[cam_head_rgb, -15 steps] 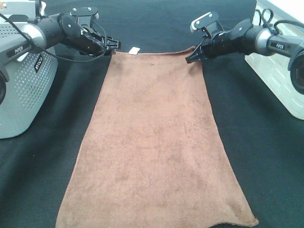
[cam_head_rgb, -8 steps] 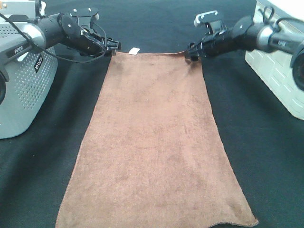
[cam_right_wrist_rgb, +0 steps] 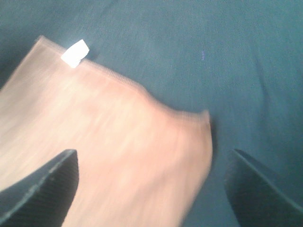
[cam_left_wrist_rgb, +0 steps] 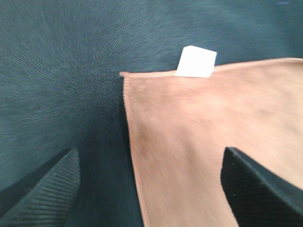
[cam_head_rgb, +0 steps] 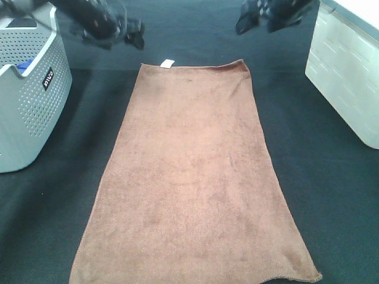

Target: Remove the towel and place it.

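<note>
A grey perforated basket stands left on the black cloth, a white box right.

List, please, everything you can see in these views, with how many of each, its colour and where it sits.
towel: one, brown, spread flat down the middle of the black cloth
tag: one, white, on the towel's far short edge near its left corner
black cloth: one, black, covering the work surface
basket: one, grey and perforated, at the left edge
bin: one, white, at the right edge
left gripper: one, black, open, raised off the towel beyond its far left corner
right gripper: one, black, open, raised off the towel beyond its far right corner
</note>
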Tool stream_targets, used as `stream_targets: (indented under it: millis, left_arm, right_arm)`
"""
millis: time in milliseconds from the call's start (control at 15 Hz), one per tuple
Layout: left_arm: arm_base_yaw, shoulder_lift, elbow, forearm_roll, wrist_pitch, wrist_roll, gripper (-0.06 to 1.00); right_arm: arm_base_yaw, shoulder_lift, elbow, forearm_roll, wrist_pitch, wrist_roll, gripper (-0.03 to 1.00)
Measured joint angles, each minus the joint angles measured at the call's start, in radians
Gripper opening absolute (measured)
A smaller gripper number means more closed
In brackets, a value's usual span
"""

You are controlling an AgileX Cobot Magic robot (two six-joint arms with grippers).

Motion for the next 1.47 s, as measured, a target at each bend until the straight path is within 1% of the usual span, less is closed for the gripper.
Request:
stream_targets:
  millis: [133, 200, 267, 400, 467, 533, 667, 800, 933, 1067, 1200, 1267, 1467]
  left_arm:
    - [0.0, -0.092, 0.0, 0.049, 0.143, -0.003, 0.78]
    - [0.0, -0.133, -0.001, 0.092, 0.217, -0.016, 0.78]
    - [0.004, -0.171, -0.003, 0.144, 0.269, -0.04, 0.78]
    - [0.044, -0.226, -0.005, 0.251, 0.337, -0.106, 0.78]
    - [0.081, -0.243, -0.005, 0.273, 0.344, -0.118, 0.78]
    - [0.116, -0.255, -0.005, 0.274, 0.347, -0.122, 0.78]
    - [0.174, -0.286, -0.005, 0.249, 0.348, -0.131, 0.78]
    - [0.189, -0.349, 0.048, 0.241, 0.35, -0.134, 0.78]
    - [0.189, -0.451, 0.184, 0.233, 0.349, -0.135, 0.78]
    - [0.189, -0.566, 0.361, 0.226, 0.349, -0.136, 0.78]
    - [0.189, -0.687, 0.572, 0.228, 0.345, -0.137, 0.78]
    - [0.189, -0.761, 0.677, 0.228, 0.335, -0.138, 0.78]
    - [0.189, -0.991, 0.977, 0.229, 0.26, -0.153, 0.78]
  right_arm:
    - [0.0, -0.08, 0.0, -0.095, 0.08, 0.112, 0.81]
    - [0.0, -0.115, 0.0, -0.127, 0.12, 0.153, 0.81]
    - [0.0, -0.15, 0.0, -0.152, 0.171, 0.186, 0.81]
    - [-0.025, -0.205, 0.0, -0.156, 0.281, 0.25, 0.81]
    - [-0.053, -0.221, 0.0, -0.155, 0.325, 0.274, 0.81]
    - [-0.086, -0.232, 0.0, -0.156, 0.354, 0.294, 0.81]
    - [-0.132, -0.253, 0.004, -0.17, 0.363, 0.317, 0.81]
    - [-0.137, -0.315, 0.093, -0.17, 0.363, 0.324, 0.81]
    - [-0.137, -0.433, 0.251, -0.171, 0.363, 0.326, 0.81]
    - [-0.137, -0.568, 0.442, -0.194, 0.37, 0.326, 0.81]
    - [-0.137, -0.711, 0.605, -0.206, 0.371, 0.326, 0.81]
    - [-0.137, -0.786, 0.694, -0.207, 0.371, 0.326, 0.81]
    - [-0.137, -1.039, 0.928, -0.198, 0.372, 0.333, 0.8]
